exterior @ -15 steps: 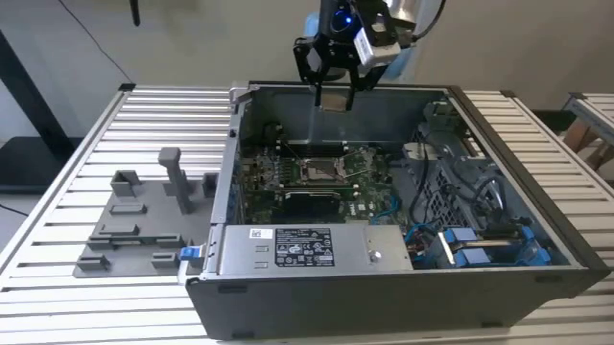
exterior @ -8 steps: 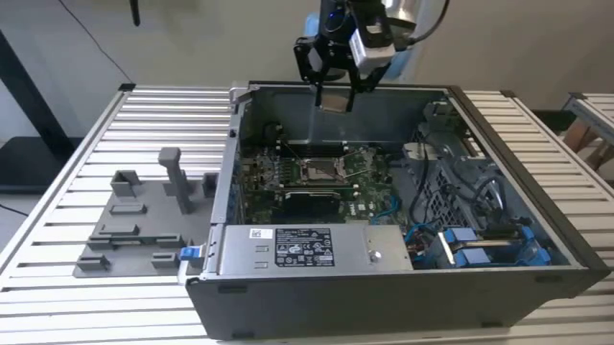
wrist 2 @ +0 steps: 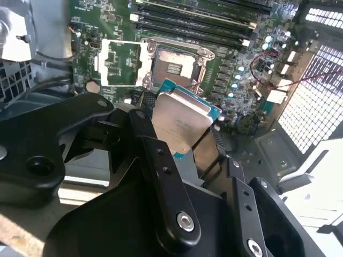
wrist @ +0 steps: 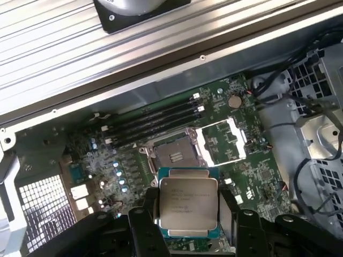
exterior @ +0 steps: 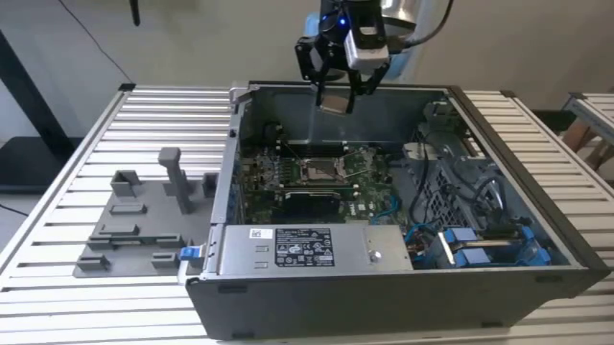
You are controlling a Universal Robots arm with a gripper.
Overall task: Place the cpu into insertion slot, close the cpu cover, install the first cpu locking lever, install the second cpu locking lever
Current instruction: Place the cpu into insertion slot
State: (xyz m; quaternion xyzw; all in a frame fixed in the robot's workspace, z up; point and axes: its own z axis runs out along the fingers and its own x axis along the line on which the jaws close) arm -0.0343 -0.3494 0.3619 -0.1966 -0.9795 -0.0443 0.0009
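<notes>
My gripper [exterior: 337, 92] hangs above the back wall of the open computer case [exterior: 287, 302], shut on the cpu [exterior: 335, 102], a flat tan-grey square chip. Both wrist views show the cpu [wrist 2: 179, 126] [wrist: 188, 201] pinched by its edges between the black fingers [wrist 2: 143, 126] [wrist: 148, 201], well above the motherboard. Below it lies the insertion slot [exterior: 317, 170] [wrist 2: 171, 67] [wrist: 174, 155], a metal-rimmed square socket with a dark centre and nothing in it. The cpu cover [wrist 2: 119, 62] [wrist: 225, 140], a silvery frame with a square window, is swung open beside the slot.
Long black memory slots [wrist: 155, 123] run alongside the socket. A power supply [exterior: 298, 248] fills the case's near side, with blue connectors and cables [exterior: 479, 248] on the exterior view's right. A grey fixture with upright holders [exterior: 134, 230] sits on the slatted table [exterior: 57, 316] at the exterior view's left.
</notes>
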